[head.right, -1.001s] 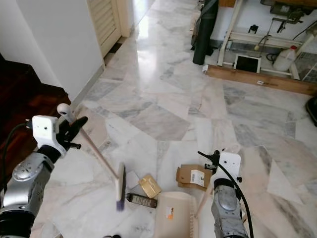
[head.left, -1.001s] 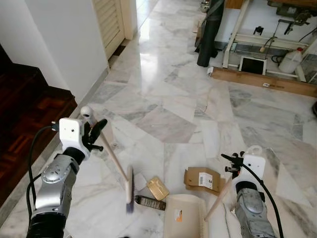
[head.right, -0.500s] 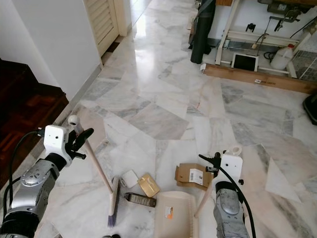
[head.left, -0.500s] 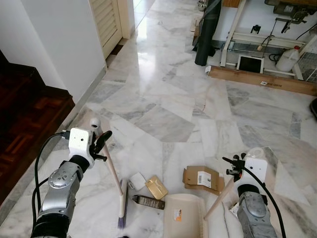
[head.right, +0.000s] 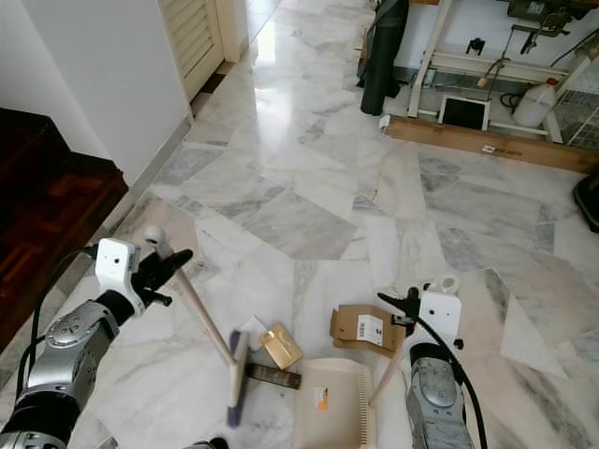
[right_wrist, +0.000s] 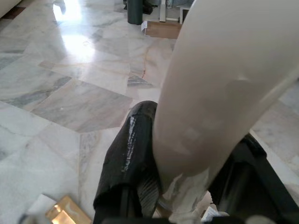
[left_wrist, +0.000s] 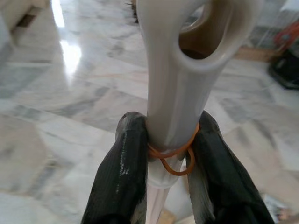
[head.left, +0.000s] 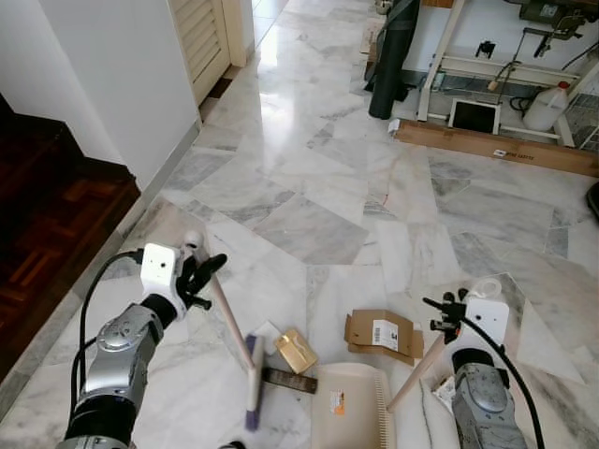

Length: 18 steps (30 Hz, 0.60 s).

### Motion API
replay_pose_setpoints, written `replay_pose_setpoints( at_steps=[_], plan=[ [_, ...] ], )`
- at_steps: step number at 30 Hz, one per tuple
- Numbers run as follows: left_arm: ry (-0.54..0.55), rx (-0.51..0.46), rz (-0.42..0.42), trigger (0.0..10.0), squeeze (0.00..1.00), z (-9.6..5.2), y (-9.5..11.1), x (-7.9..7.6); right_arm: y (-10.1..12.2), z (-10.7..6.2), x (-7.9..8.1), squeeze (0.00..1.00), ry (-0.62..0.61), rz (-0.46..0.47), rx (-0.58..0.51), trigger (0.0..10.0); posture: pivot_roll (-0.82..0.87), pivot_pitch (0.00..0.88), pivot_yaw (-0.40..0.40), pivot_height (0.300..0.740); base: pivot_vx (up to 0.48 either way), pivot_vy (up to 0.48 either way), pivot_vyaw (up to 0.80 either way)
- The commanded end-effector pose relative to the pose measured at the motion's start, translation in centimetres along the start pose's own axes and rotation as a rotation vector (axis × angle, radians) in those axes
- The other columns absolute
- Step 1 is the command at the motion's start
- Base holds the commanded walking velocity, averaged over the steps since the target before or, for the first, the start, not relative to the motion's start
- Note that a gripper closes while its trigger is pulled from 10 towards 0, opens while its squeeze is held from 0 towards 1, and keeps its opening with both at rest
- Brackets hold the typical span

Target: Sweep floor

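Left end effector (head.left: 201, 273) clenched on the broom (head.left: 231, 332) handle near its top; wrist view shows both fingers (left_wrist: 122, 172) pinching the white handle end, orange rubber band around it. Broom slants down to the floor (head.left: 309, 187), head (head.left: 254, 382) touching the marble just left of the debris. Right end effector (head.left: 447, 309) grasps the dustpan handle (head.left: 416, 370); fingers (right_wrist: 131, 158) wrap the pale shaft. Dustpan (head.left: 348, 409) sits flat on the floor, mouth toward the debris. Debris: white scrap (head.left: 267, 334), gold packet (head.left: 296, 351), dark wrapper (head.left: 288, 378) touching the broom head and pan edge, cardboard piece (head.left: 382, 336) just beyond the pan.
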<state>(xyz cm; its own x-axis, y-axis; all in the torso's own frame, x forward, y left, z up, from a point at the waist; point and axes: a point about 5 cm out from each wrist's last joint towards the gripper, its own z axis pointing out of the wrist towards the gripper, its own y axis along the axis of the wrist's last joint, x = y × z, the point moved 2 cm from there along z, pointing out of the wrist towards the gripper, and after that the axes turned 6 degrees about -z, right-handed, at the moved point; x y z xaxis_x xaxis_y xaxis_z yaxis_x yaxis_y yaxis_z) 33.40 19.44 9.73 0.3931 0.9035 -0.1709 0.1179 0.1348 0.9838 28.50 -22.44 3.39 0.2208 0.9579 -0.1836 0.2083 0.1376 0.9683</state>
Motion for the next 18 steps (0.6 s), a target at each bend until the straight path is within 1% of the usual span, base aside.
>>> replay_pose_setpoints(
  at_steps=[1, 4, 8, 9, 12, 13, 14, 15, 16, 17, 18],
  plan=[
    [-0.051, 0.01, -0.098, 10.0, 0.0, 0.2, -0.3, -0.6, -1.3, -0.4, -0.6, 0.0, -0.011, -0.029, 0.064, 10.0, 0.06, 0.168, -0.02, 0.74, 0.0, 0.0, 0.0],
    [-0.058, -0.011, -0.146, 10.0, 0.0, 0.2, 0.2, -0.4, -1.2, -0.2, -0.4, 0.0, -0.009, -0.028, 0.063, 10.0, 0.06, 0.163, -0.021, 0.74, 0.0, 0.0, 0.0],
    [-0.062, -0.029, -0.174, 10.0, 0.0, 0.2, 0.7, -0.2, -1.1, -0.1, -0.3, 0.0, -0.008, -0.026, 0.062, 10.0, 0.07, 0.152, -0.02, 0.74, 0.0, 0.0, 0.0],
    [-0.066, -0.042, -0.193, 10.0, 0.0, 0.3, 1.1, -0.1, -0.9, 0.2, -0.2, 0.0, -0.006, -0.024, 0.058, 10.0, 0.07, 0.141, -0.019, 0.74, 0.0, 0.0, 0.0],
    [-0.068, -0.071, -0.213, 10.0, 0.0, 0.5, 1.9, 0.1, -0.6, 0.6, 0.1, 0.0, -0.005, -0.018, 0.053, 10.0, 0.07, 0.124, -0.016, 0.74, 0.0, 0.0, 0.0],
    [-0.068, -0.071, -0.213, 10.0, 0.0, 0.5, 1.9, 0.1, -0.6, 0.6, 0.1, 0.0, -0.005, -0.018, 0.053, 10.0, 0.07, 0.124, -0.016, 0.74, 0.0, 0.0, 0.0],
    [-0.045, -0.089, -0.184, 10.0, 0.0, 0.6, 2.4, 0.4, -0.3, 0.9, 0.3, 0.0, -0.005, -0.013, 0.046, 10.0, 0.08, 0.094, -0.012, 0.74, 0.0, 0.0, 0.0],
    [-0.045, -0.089, -0.184, 10.0, 0.0, 0.6, 2.4, 0.4, -0.3, 0.9, 0.3, 0.0, -0.005, -0.013, 0.046, 10.0, 0.08, 0.094, -0.012, 0.74, 0.0, 0.0, 0.0],
    [-0.026, -0.11, -0.159, 10.0, 0.0, 0.6, 2.8, 0.5, -0.1, 1.1, 0.4, 0.0, -0.005, -0.01, 0.04, 10.0, 0.08, 0.089, -0.012, 0.74, 0.0, 0.0, 0.0],
    [0.01, -0.142, -0.116, 10.0, 0.0, 0.7, 3.6, 0.7, 0.3, 1.5, 0.5, 0.0, -0.005, -0.006, 0.032, 10.0, 0.08, 0.069, -0.009, 0.74, 0.0, 0.0, 0.0],
    [0.01, -0.142, -0.116, 10.0, 0.0, 0.7, 3.6, 0.7, 0.3, 1.5, 0.5, 0.0, -0.005, -0.006, 0.032, 10.0, 0.08, 0.069, -0.009, 0.74, 0.0, 0.0, 0.0]
  ],
)
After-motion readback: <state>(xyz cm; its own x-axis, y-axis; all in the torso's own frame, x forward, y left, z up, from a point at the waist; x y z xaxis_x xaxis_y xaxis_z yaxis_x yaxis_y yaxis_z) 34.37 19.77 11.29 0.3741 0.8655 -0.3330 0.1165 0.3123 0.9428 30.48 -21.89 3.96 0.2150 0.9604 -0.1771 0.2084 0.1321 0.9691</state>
